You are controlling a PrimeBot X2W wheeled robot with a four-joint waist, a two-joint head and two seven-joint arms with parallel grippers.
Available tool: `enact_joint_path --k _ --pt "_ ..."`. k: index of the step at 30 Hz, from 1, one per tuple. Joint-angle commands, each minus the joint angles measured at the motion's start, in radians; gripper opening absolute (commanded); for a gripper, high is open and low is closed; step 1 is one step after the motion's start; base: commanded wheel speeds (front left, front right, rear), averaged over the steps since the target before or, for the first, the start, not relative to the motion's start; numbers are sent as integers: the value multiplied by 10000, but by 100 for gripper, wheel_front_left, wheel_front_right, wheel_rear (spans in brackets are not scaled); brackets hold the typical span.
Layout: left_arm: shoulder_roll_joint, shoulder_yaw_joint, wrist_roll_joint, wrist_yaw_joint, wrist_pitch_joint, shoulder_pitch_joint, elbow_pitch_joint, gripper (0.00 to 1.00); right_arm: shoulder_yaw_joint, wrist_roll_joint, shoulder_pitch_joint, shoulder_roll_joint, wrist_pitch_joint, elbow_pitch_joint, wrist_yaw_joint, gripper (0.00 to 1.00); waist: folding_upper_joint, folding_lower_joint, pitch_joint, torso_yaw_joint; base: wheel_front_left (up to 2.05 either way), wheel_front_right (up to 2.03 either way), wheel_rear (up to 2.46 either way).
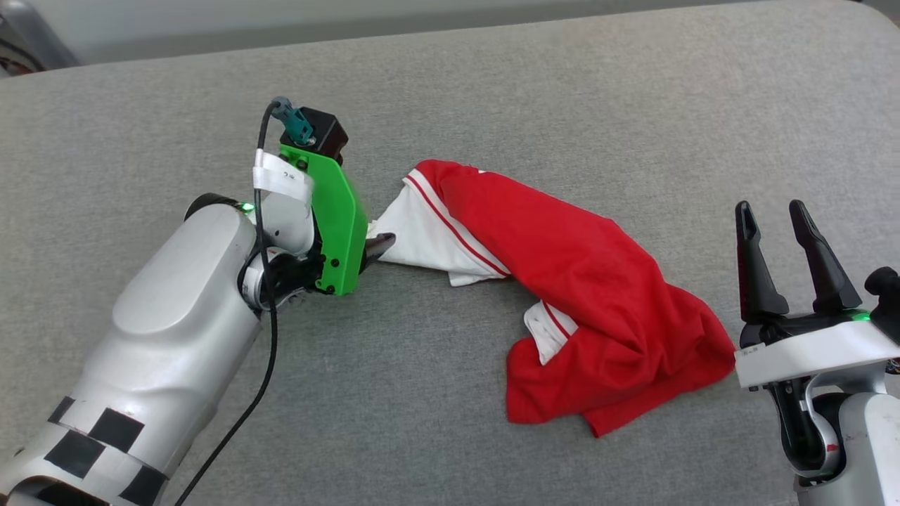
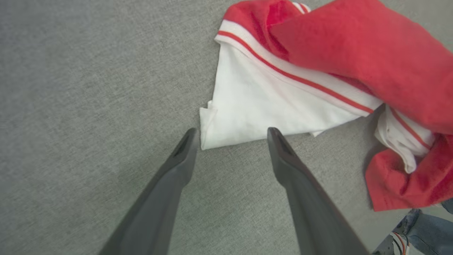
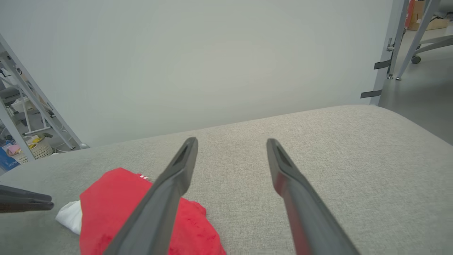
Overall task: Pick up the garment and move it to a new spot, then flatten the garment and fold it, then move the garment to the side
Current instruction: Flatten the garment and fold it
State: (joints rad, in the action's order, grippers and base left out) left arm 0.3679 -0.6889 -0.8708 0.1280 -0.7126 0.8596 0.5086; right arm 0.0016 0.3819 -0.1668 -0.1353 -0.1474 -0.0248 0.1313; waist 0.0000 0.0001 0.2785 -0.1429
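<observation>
The left gripper [image 1: 378, 246] is released, its two dark fingers spread wide with nothing between the pads. In the left wrist view the left gripper [image 2: 232, 136] has its tips at the edge of the white sleeve [image 2: 254, 102], one tip at the sleeve's corner and the other at its hem; I cannot tell whether they touch the cloth. A green bracket [image 1: 337, 218] sits on that wrist, and a black cable [image 1: 271, 337] runs back along the pale forearm.

That white sleeve [image 1: 422, 239] is the left end of the garment [image 1: 562, 281], which lies crumpled in the middle of the grey padded surface [image 1: 492, 91]. From the sleeve a red-and-white striped trim leads into the red body, which is bunched and folded over itself towards the right and near side. A second bit of white sleeve [image 1: 548, 330] pokes out on the heap's near side. In the left wrist view the garment [image 2: 354, 46] rises in a red fold beyond the sleeve.

The right gripper [image 1: 771, 211] is also released and empty, fingers pointing to the far side, just right of the heap and clear of it. In the right wrist view the right gripper [image 3: 230, 141] is above the grey padded surface [image 3: 336, 159], with the garment [image 3: 116, 198] to the left and a pale wall [image 3: 212, 53] beyond
</observation>
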Motion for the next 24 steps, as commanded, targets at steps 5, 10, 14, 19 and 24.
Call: enact_joint_path --k 5,10,14,19,24 --pt "260 -290 -143 27 -105 297 458 100 66 -89 -203 49 -252 215 -6 100 0 -1 548 -729 0 0 0" --pt "371 -481 280 4 429 363 1144 100 133 -93 -263 75 -336 317 -6 100 0 -1 605 -795 0 0 0" --pt "313 -788 389 11 340 308 1658 100 166 -100 -305 66 -379 322 -6 100 0 -1 653 -754 0 0 0" --pt "142 -1026 -108 22 -10 129 1689 0 45 -158 -263 28 -397 358 -6 100 0 -1 580 -568 0 0 0" --pt "172 -1005 -599 24 182 -95 1526 0 -57 -272 -218 -5 -296 421 -6 100 0 -1 209 -270 0 0 0"
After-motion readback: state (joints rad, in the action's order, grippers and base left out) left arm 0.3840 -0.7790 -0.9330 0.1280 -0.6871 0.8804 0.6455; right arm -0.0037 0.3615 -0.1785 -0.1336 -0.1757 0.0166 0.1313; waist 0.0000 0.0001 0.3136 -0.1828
